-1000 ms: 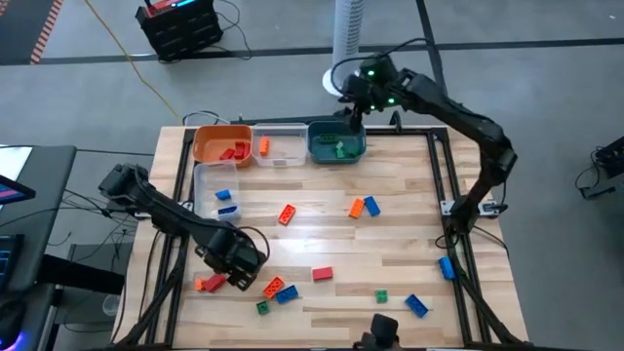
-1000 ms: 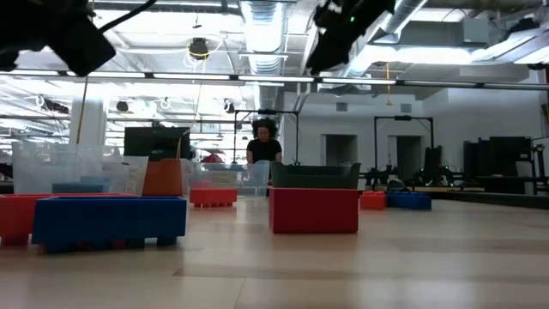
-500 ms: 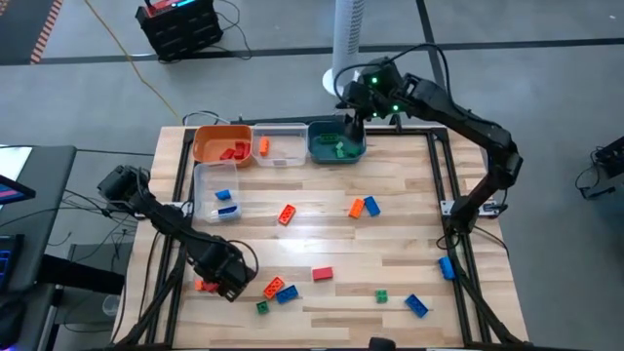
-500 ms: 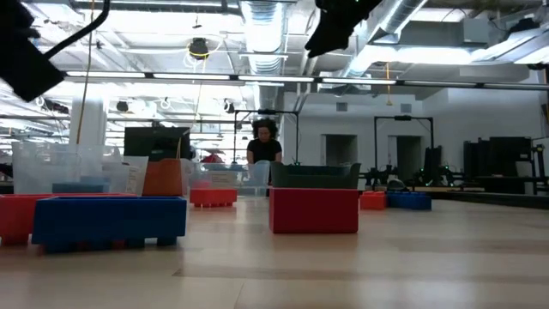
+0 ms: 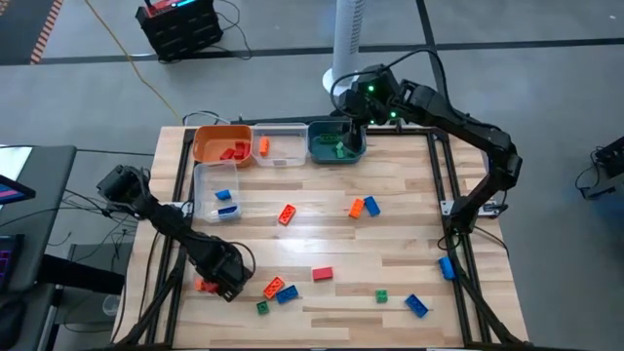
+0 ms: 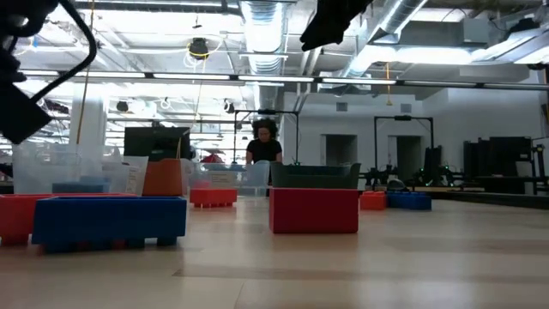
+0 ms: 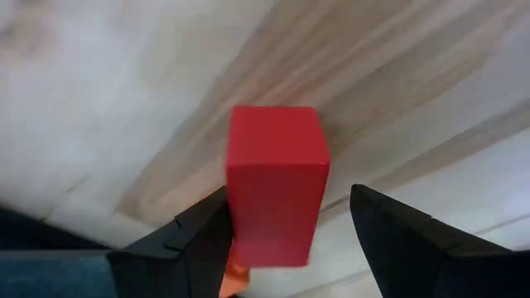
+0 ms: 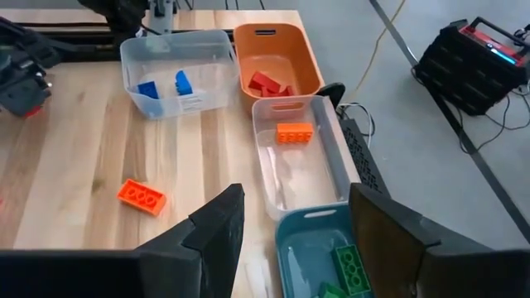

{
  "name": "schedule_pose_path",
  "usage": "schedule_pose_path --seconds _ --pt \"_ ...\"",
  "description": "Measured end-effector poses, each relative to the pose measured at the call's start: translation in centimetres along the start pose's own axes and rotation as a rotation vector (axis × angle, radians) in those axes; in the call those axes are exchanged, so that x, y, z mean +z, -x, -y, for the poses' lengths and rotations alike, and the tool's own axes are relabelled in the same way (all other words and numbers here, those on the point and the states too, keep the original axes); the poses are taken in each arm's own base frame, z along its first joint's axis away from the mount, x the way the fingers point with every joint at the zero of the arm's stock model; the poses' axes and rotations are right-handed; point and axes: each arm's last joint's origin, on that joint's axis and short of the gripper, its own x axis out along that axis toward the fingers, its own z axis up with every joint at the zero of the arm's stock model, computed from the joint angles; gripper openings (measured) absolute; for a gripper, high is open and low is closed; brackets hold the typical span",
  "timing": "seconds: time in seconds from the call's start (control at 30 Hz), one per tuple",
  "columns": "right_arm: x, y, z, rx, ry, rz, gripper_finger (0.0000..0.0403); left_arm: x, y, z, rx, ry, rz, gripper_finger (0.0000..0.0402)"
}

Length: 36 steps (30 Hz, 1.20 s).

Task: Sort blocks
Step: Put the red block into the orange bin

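Note:
Red, orange, blue and green blocks lie scattered on the wooden table. My left gripper (image 5: pixel 216 281) is down at the table's near left corner. It is open, with its fingers on either side of an upright red block (image 7: pixel 277 178) that stands on the wood; an orange block (image 7: pixel 236 280) peeks out beside it. My right gripper (image 5: pixel 351 119) hangs open and empty above the teal bin (image 5: pixel 336 144), which holds green blocks (image 8: pixel 348 269). A red block (image 5: pixel 322 274) and an orange one (image 5: pixel 287 214) lie mid-table. My left gripper comes down at the red block from above with one finger (image 7: pixel 207 240) right against the block's side (image 7: pixel 236 207); I cannot tell whether it touches. The other finger (image 7: pixel 397 240) stands clear of the block.
Along the far edge sit an orange bin (image 5: pixel 220 144) with red blocks and a clear bin (image 5: pixel 278 146) with an orange block. Another clear bin (image 5: pixel 219 190) holds blue blocks. More blocks lie near the near edge (image 5: pixel 278 290) and right side (image 5: pixel 416 305). A person stands in the room beyond the table.
My left gripper has moved toward the table's near left corner and come down over the red block there, leaving the low view's upper left. The blocks lie where they were.

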Motion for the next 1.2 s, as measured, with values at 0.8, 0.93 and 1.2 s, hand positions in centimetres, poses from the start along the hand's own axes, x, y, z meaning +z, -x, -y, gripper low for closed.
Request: schedule_pose_path --seconds 0.8,0.93,1.2 --pt "-0.4 -1.7 1.8 -0.033 -0.018 0.01 0.0225 3.2 10.0 -3.6 -0.339 0.337 0.594 0.0125" --pt "-0.1 -2.6 1.1 0.006 -0.005 0.024 0.0225 4.1 13.2 -7.2 -0.355 0.445 0.809 0.0131" --pt "0.8 -4.2 -1.8 0.076 0.055 0.056 0.0225 7.6 17.2 -14.8 -0.213 0.587 1.027 0.0134"
